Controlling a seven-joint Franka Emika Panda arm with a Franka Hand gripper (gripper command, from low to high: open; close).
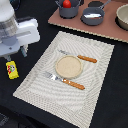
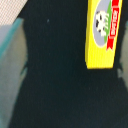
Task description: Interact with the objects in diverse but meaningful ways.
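Observation:
A yellow rectangular packet with red marks (image 1: pixel 12 70) lies on the black table at the exterior view's left, beside the striped placemat. It also shows in the wrist view (image 2: pixel 102 32). My gripper (image 1: pixel 15 55) hangs just above and behind the packet, open and empty, with its blurred fingers (image 2: pixel 15 70) at the picture's sides and the packet outside the gap (image 2: pixel 70 75). A red tomato (image 1: pixel 66 4) sits in a dark pot at the back. A grey-blue saucepan (image 1: pixel 93 16) stands beside it with something pale inside. The sausage and the fish are not recognisable.
A striped beige placemat (image 1: pixel 95 95) holds a round tan plate (image 1: pixel 68 66), a knife (image 1: pixel 80 58) and a fork (image 1: pixel 64 80) with orange handles. A pinkish-brown board (image 1: pixel 107 29) at the back carries the pots and a pale bowl (image 1: pixel 123 17).

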